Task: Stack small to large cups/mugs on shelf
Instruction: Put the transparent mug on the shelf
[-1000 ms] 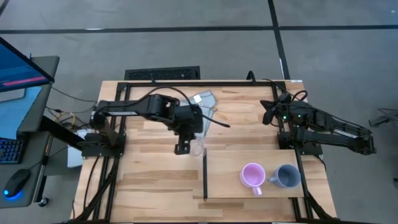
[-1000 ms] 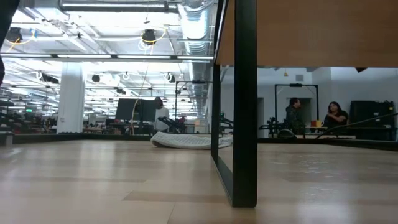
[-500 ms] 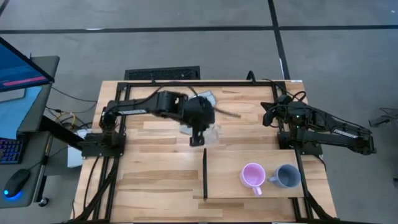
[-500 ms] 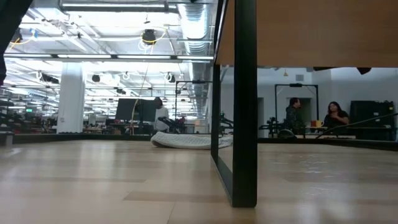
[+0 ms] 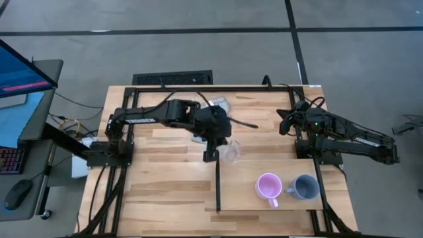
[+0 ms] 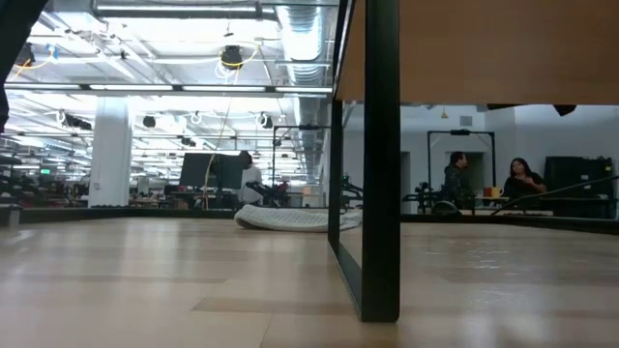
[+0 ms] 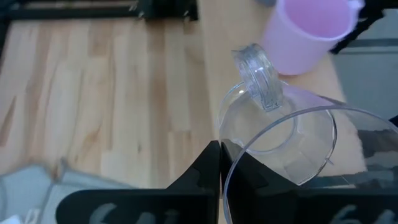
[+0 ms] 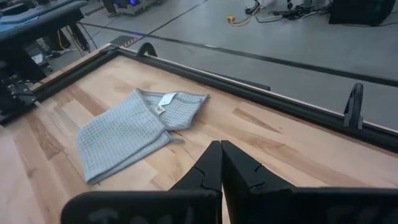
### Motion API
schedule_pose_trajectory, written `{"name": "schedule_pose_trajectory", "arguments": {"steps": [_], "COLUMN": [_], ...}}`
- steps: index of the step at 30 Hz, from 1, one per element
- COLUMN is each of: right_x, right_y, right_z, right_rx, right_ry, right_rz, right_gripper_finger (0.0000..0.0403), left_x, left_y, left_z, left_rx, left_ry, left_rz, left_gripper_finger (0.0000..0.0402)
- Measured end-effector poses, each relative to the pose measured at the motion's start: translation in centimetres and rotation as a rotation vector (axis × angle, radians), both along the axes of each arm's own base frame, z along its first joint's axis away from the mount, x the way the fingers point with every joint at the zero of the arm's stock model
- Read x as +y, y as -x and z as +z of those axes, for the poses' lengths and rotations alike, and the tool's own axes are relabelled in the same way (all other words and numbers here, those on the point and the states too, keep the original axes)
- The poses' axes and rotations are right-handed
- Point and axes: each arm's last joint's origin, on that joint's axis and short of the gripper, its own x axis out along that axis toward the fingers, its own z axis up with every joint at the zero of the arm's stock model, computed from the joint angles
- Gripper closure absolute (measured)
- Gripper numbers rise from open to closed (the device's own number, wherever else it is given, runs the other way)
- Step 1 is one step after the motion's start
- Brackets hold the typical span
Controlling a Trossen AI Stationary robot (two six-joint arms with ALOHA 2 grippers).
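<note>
My left gripper is shut on the clear cup just beyond the far left corner of the light-wood shelf, near its black divider strip. The cup's clear handle is on the side away from the fingers. The pink mug and the grey-blue mug stand side by side, bottoms down, on the shelf's right part. The pink mug also shows in the left wrist view. My right gripper is shut and empty over the table's far right. My left gripper pinches the clear cup's wall at the rim, one finger inside and one outside. The cup is tilted, its mouth toward the wrist. It is clear of the table.
A folded light-blue cloth lies on the table's far middle, partly under the left arm in the high view. The black table frame runs along the far edge. Bare wood lies left of the divider strip.
My left gripper has swung with the clear cup toward the table's right edge, to the shelf's far left corner, turning as it went. The cup has travelled with it. Both mugs stay put.
</note>
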Motion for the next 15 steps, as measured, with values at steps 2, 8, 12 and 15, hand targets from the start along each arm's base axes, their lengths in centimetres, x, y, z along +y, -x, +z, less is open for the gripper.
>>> {"name": "schedule_pose_trajectory", "arguments": {"steps": [2,8,12,15], "right_x": [0.0,0.0,0.0,0.0], "right_y": [0.0,0.0,0.0,0.1], "right_z": [0.0,0.0,-0.1,-0.2], "right_rx": [-0.001,-0.002,0.005,0.023], "right_ry": [0.0,-0.005,-0.008,-0.013], "right_rz": [0.0,-0.002,-0.001,-0.001], "right_gripper_finger": [0.0378,0.0378,0.0378,0.0378], "left_x": [-0.7,-2.4,-3.0,-3.3], "left_y": [-0.5,-2.6,-3.3,-3.1], "left_z": [-0.2,-2.9,-4.2,-4.4], "left_rx": [-0.021,0.027,0.066,0.084], "left_ry": [-0.001,-0.007,0.0,0.005], "left_rz": [-0.015,-0.065,-0.086,-0.095], "left_gripper_finger": [0.0401,0.0401,0.0401,0.0401]}}
